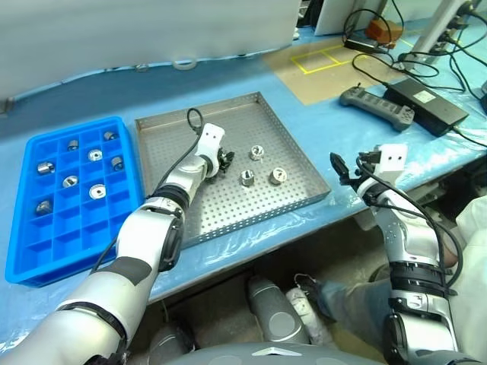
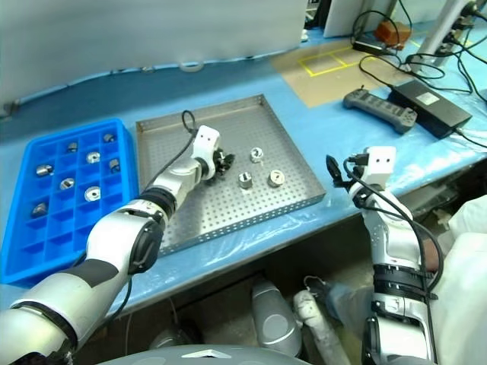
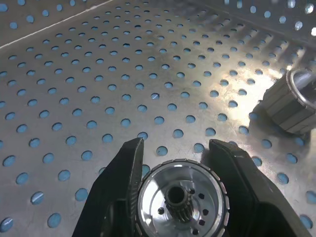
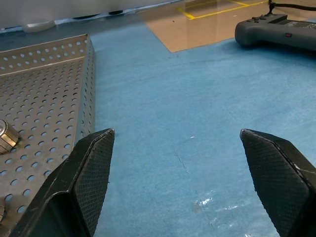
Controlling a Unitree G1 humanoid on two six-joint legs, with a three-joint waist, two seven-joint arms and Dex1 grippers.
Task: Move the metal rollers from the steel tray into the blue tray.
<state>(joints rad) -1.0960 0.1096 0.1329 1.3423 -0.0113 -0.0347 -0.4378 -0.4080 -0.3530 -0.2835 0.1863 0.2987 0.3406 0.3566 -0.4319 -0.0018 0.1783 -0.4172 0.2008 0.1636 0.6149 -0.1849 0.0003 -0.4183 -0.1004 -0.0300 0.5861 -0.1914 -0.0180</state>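
Metal rollers: three lie loose on the perforated floor of the steel tray (image 1: 289,144), near its right half — one (image 1: 256,152) toward the back, one (image 1: 247,177) in the middle, one (image 1: 277,176) just beside it; a fourth roller (image 3: 181,201) sits between the fingers of the left gripper (image 1: 226,161) low over the tray floor. Seven or so more already rest in separate compartments of the blue tray (image 1: 19,251), which lies on the counter (image 1: 319,99) just left of the steel tray. In the left wrist view both fingers (image 3: 118,187) flank the roller's ribbed rim closely, though whether they press on it yet I cannot tell. Risk as I judge it: round, slick rim against narrow fingers, so an off-centre squeeze could squirt the roller out and send it rolling into a neighbour (image 3: 291,101) nearby. A lift before the grip is firm would drop it back. The right gripper (image 1: 348,169) hangs wide open over the counter past the tray's right rim, holding nothing.
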